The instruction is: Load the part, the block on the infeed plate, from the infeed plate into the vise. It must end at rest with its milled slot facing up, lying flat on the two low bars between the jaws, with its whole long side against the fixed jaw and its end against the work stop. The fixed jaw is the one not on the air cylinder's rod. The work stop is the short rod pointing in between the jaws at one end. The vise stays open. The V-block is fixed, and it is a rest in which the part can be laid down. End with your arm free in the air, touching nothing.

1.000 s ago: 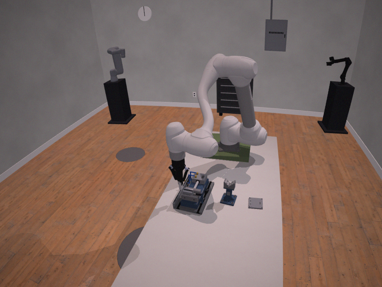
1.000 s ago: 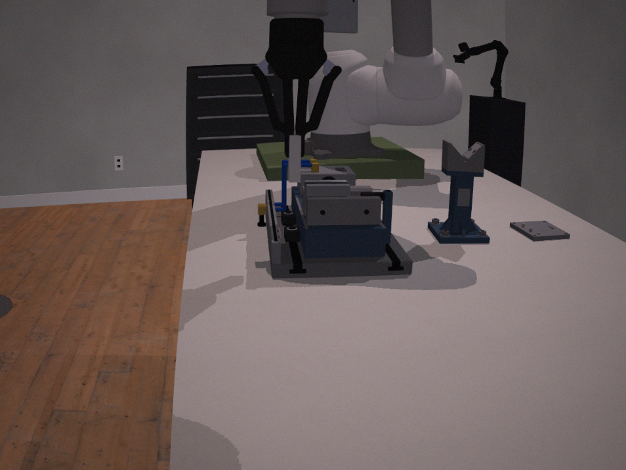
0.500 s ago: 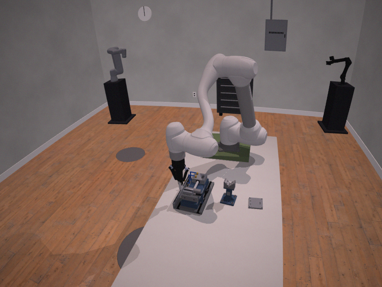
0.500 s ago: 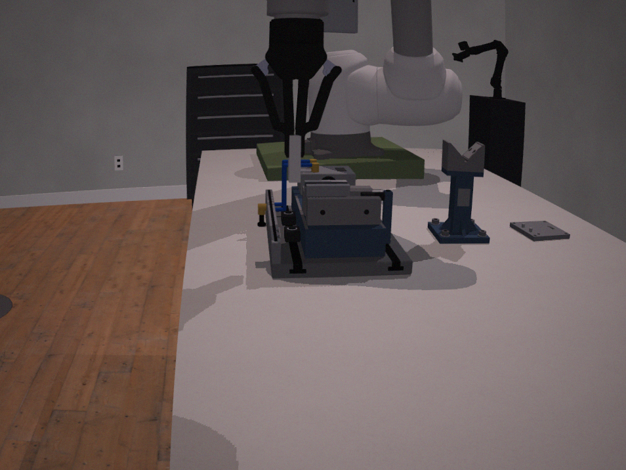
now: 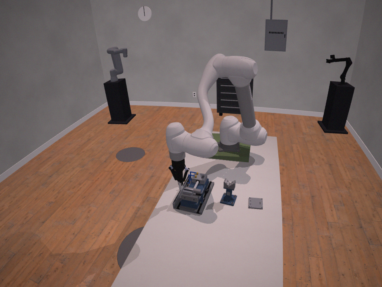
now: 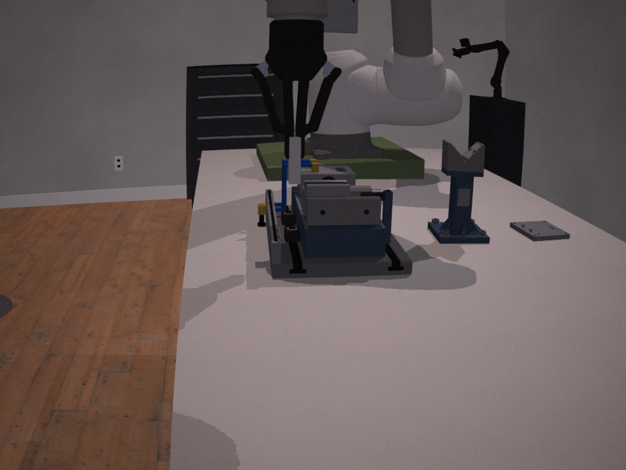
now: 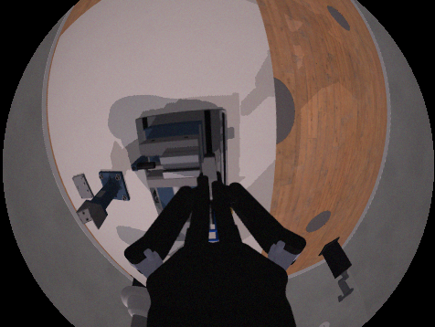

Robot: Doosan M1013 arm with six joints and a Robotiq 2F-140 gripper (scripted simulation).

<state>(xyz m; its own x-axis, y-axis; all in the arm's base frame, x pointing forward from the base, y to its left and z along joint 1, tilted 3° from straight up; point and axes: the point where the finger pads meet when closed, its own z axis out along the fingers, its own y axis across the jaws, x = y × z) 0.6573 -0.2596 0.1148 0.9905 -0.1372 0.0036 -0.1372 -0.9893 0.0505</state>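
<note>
The vise (image 5: 193, 194) stands on the white mat, and also shows in the exterior view (image 6: 336, 222) and the wrist view (image 7: 179, 143). A light grey block, the part (image 6: 327, 189), hangs upright from my gripper; I cannot make out its slot. The infeed plate (image 5: 255, 203) is bare, as the exterior view (image 6: 539, 229) confirms. My gripper (image 6: 294, 149) is shut with the part between the fingers. It points down at the vise's left end, over the blue air hoses (image 6: 286, 187). It also shows in the top view (image 5: 180, 182) and the wrist view (image 7: 209, 174).
The blue V-block (image 5: 228, 191) stands between the vise and the infeed plate, and also shows in the exterior view (image 6: 460, 194). My arm's green base (image 5: 232, 150) is behind them. The mat's left edge runs close beside the vise.
</note>
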